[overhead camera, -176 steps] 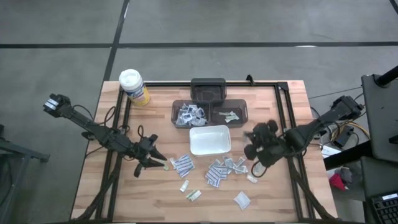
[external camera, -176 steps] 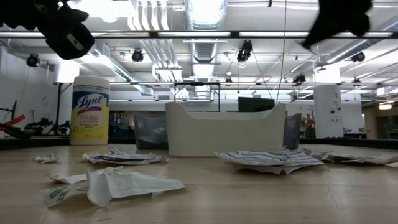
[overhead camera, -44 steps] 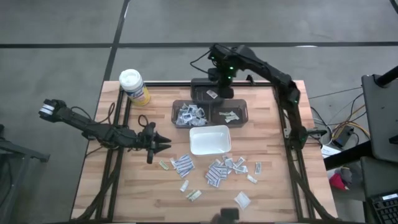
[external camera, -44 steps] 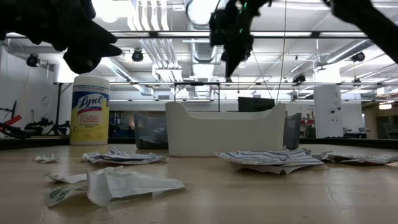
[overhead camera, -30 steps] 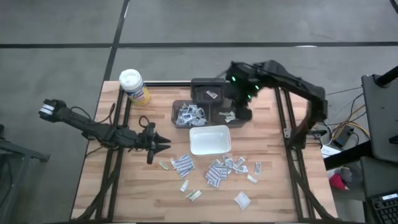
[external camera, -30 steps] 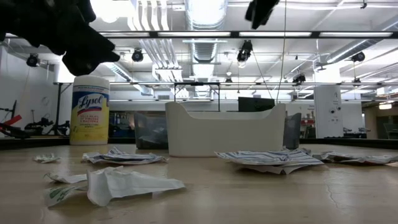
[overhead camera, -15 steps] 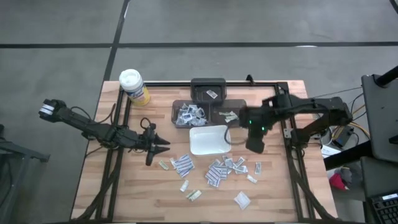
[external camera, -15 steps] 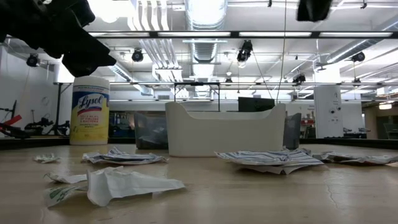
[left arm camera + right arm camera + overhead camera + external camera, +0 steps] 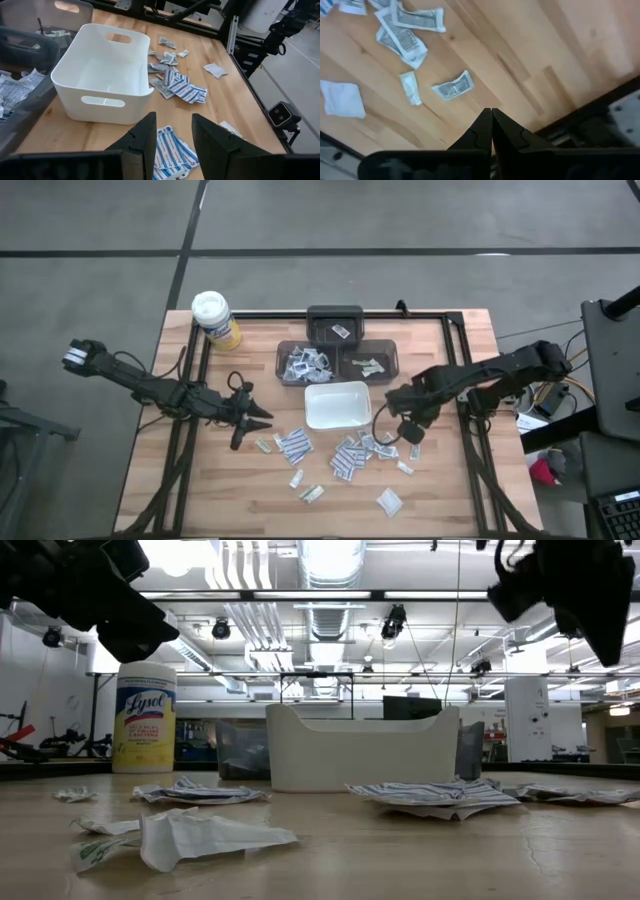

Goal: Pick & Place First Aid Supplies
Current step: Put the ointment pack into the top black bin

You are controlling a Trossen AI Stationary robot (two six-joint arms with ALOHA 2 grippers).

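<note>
Wooden table [image 9: 440, 490] edge near shut right hand [image 9: 491, 111]

The surface [image 9: 455, 490] is a light wooden top with a black frame along its far edge and sides. A yellow canister [image 9: 214, 319] with a white lid stands upright at the far left corner. At the far middle sit three dark bins: one [image 9: 334, 326] holds a single packet, and two lie side by side just in front of it, the left [image 9: 305, 362] full of packets, the right [image 9: 369, 363] holding a few. A white tray [image 9: 337, 405] sits just in front of these. Packets [image 9: 349, 457] lie scattered flat on the wood in front of the tray, some overlapping, with single ones [image 9: 388, 500] nearer the front edge.
</note>
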